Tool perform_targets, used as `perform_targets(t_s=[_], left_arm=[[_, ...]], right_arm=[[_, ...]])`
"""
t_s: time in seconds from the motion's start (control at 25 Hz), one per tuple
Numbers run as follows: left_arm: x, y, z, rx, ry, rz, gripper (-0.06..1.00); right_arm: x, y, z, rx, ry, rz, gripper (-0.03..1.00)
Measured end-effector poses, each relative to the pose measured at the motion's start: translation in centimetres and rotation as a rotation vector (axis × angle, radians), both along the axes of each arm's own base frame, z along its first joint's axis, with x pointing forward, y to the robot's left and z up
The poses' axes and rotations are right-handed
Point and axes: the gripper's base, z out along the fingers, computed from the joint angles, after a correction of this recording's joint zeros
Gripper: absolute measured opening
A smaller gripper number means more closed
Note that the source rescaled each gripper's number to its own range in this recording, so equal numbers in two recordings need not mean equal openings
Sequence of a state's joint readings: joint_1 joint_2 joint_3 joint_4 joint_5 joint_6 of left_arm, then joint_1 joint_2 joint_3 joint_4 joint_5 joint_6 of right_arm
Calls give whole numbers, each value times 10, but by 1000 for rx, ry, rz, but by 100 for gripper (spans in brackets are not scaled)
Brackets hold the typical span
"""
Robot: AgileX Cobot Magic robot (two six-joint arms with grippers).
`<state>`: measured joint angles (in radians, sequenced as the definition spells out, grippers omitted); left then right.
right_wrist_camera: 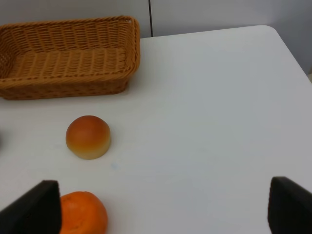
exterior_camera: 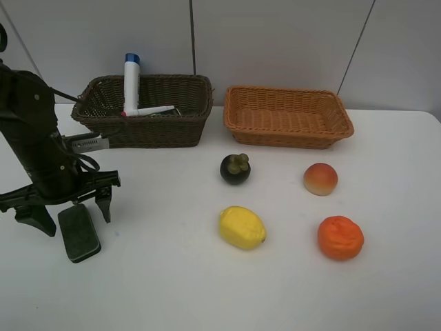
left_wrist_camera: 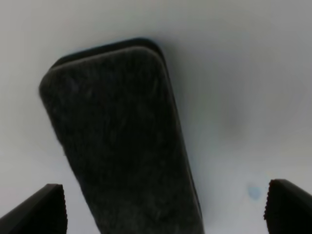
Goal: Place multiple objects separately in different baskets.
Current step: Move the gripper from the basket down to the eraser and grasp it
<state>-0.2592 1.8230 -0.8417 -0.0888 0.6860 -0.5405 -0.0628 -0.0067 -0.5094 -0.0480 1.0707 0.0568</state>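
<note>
Left fingers [exterior_camera: 103, 205] are held open, empty, astride eraser block [exterior_camera: 78, 233], lower left; right fingers [right_wrist_camera: 34, 207] open too. Block lies skewed: a corner may be pinched, then dropped.

Tabletop: a plain white, matte tabletop [exterior_camera: 172, 289] that fills the exterior high view from 3 through 6 to 9 o'clock.
Far edge: it runs straight across under the wall and ends in a rounded corner [exterior_camera: 433, 116] at about 2 o'clock. The right wrist view shows this corner too.
Wall: a pale grey-white wall [exterior_camera: 275, 41] of flat panels spans 12 o'clock.
Seams: a dark upright seam [exterior_camera: 191, 34] at 12 o'clock, a slanted seam [exterior_camera: 358, 48] toward 1 o'clock, and a fainter left seam [exterior_camera: 15, 38] toward 10 o'clock.
Light: soft and even — shadows on the tabletop are short with blurred edges.
Mark: a small bluish speck [left_wrist_camera: 253, 191] on the tabletop, seen in the left wrist view.
Beyond the corner: a darker grey strip [right_wrist_camera: 304, 44] — floor or wall, cannot tell.
</note>
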Motion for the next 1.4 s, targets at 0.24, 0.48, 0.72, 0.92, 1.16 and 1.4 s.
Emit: perform_targets(t_s=[0.24, 0.48, 0.72, 0.92, 1.16, 1.4], left_arm=[[1, 1, -2, 11, -10, -7, 100], [2, 10, -3, 37, 8, 14, 100], [7, 12, -5, 31, -36, 26, 100], [11, 11, -5, 22, -79, 28, 100], [12, 11, -6, 19, -92, 33, 100], [12, 11, -17, 26, -67, 33, 100]], right_arm=[[0, 0, 0, 0, 0, 0, 83], [0, 0, 0, 0, 0, 0, 83], [0, 0, 0, 0, 0, 0, 83], [0, 0, 0, 0, 0, 0, 83], [0, 0, 0, 0, 0, 0, 83], [0, 0, 0, 0, 0, 0, 83]])
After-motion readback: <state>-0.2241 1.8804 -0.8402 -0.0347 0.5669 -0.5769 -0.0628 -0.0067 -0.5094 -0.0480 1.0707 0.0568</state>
